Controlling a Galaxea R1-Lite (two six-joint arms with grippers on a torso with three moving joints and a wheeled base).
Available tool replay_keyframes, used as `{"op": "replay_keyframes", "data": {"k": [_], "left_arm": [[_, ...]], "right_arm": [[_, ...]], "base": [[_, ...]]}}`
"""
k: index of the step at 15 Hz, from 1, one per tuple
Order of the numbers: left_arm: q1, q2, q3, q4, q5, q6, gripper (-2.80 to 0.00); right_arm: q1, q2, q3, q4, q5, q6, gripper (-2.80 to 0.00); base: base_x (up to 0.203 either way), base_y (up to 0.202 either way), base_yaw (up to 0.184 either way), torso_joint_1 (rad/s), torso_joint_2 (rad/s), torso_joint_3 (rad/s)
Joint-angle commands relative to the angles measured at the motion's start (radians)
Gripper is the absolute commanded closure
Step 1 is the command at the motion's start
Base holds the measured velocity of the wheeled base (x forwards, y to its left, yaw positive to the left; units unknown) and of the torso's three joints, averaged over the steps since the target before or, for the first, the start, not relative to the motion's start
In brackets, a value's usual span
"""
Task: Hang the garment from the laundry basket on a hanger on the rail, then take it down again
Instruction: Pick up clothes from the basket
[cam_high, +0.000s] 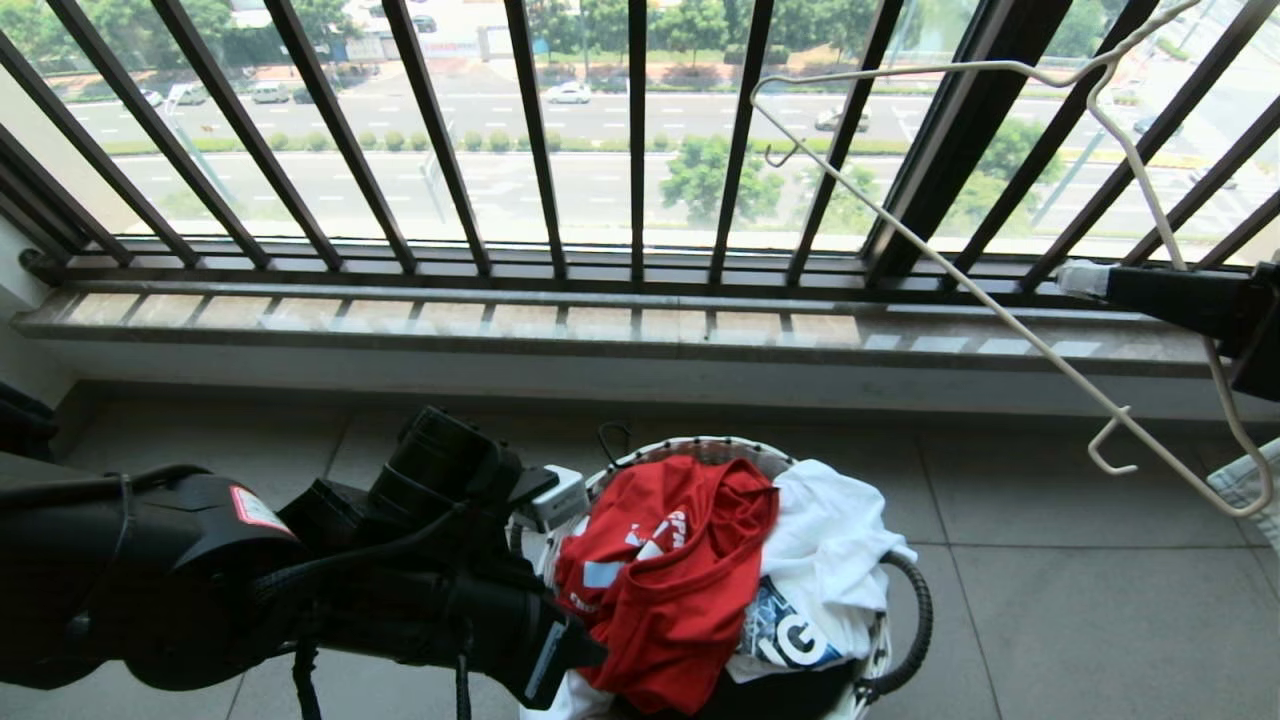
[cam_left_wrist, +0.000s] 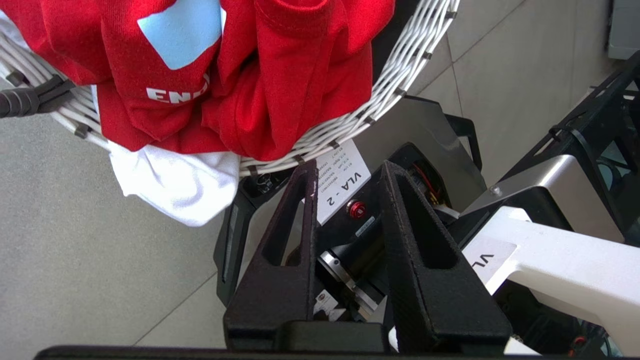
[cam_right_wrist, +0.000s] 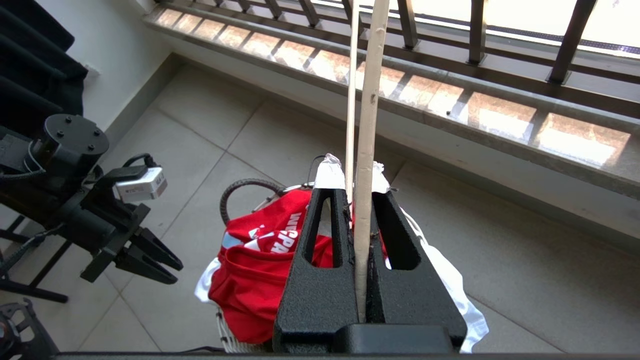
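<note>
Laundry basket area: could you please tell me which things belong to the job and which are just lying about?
Job: red T-shirt, laundry basket, white wire hanger in right gripper, left gripper.
Lying about: white T-shirt, window bars.

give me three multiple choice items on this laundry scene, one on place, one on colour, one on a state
1. Where does the red T-shirt lie?
A. in the laundry basket
B. on the window sill
C. on the floor tiles

2. What colour is the T-shirt beside the red one?
A. green
B. white
C. yellow

3. What does the right gripper hold?
A. nothing
B. the red T-shirt
C. the white hanger

Answers:
1 A: it is piled inside the woven rim.
2 B: white cloth with dark print shows on the basket's right side.
3 C: its jaws are clamped on the hanger's wire, while the left gripper hangs part open and empty just outside the basket.
</note>
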Motion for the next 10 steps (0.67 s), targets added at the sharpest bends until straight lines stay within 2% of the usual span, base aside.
{"op": "replay_keyframes", "data": {"k": [1, 4, 9, 10], "left_arm": [[-0.036, 0.12, -0.008, -0.06, 0.015, -0.001, -2.8], [-0.063, 0.174, -0.026, -0.065, 0.127, -0.011, -2.8], [-0.073, 0.198, -0.025, -0.071, 0.176, -0.019, -2.8], [-0.073, 0.21, -0.02, -0.106, 0.176, -0.023, -2.8]], "right_arm": [[-0.005, 0.019, 0.001, -0.006, 0.004, 0.0, 0.0], [-0.008, 0.019, 0.002, -0.006, 0.005, 0.0, 0.0], [-0.008, 0.021, 0.003, -0.006, 0.008, 0.0, 0.0], [-0.008, 0.019, 0.002, -0.006, 0.008, 0.0, 0.0]], "base": [[0.0, 0.0, 0.0, 0.0, 0.0, 0.0], [0.0, 0.0, 0.0, 0.0, 0.0, 0.0], [0.0, 0.0, 0.0, 0.0, 0.0, 0.0], [0.0, 0.0, 0.0, 0.0, 0.0, 0.0]]}}
